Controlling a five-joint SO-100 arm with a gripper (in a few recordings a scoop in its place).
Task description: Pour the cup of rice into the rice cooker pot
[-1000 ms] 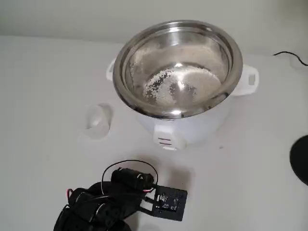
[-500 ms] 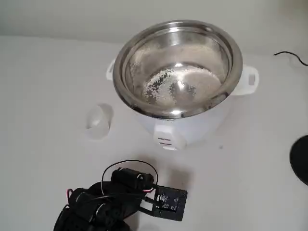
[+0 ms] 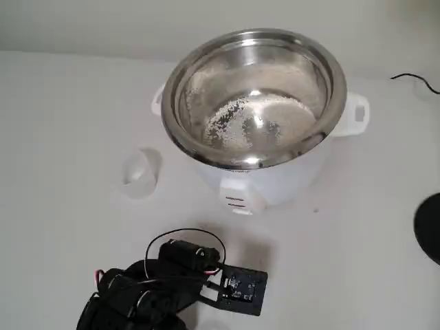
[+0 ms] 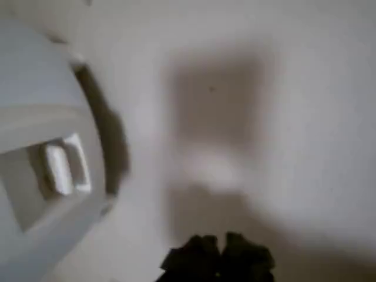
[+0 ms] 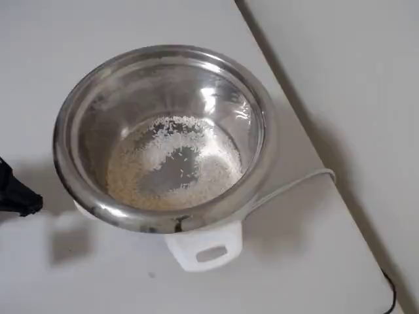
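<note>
Rice (image 3: 256, 122) speckles the shiny round steel rice cooker pot (image 3: 180, 82).

White table (image 3: 62, 110) — pale wall (image 3: 103, 24)

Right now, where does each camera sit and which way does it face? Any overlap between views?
Overhead view: high, angled down at the table; rice cooker pot with rice, cup on the table to its left, folded arm at the bottom edge.
Wrist view: on the arm, blurred, facing the table; cooker body at left, dark gripper at the bottom.
Fixed view: straight down into the pot; dark arm part at the left edge.
Shared: fixed and overhead both show the rice in the pot.
</note>
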